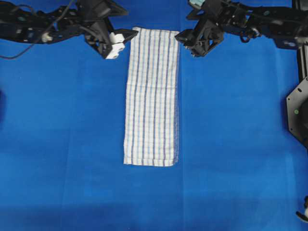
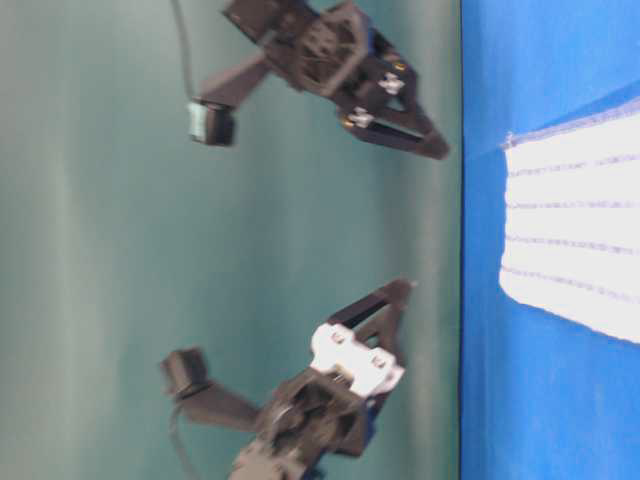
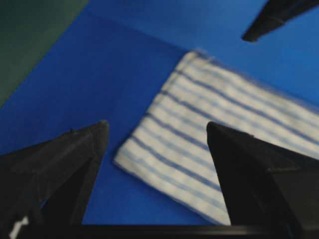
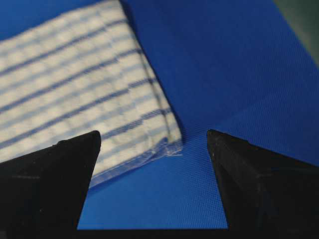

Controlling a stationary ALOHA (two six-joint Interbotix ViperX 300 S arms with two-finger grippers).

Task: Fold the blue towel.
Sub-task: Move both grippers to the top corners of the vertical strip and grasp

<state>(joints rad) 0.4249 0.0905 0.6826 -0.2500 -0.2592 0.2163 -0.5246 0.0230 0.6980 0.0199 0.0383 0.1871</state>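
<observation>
While both grippers gape empty, blue towel point(image 1: 152, 96) lies flat, long axis top-to-bottom overhead.

left arm point(image 1: 33, 26): black links, thin dark cable, white block by the fingers
right arm point(image 1: 260, 21): black links, open triangular frame
fingers point(image 3: 65, 164): black, wedge-shaped

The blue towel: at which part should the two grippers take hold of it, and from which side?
Probably the two far corners of the blue towel, the left gripper and right gripper coming from above: it lies flat in a long strip, and both open grippers hover beside those corners.
</observation>
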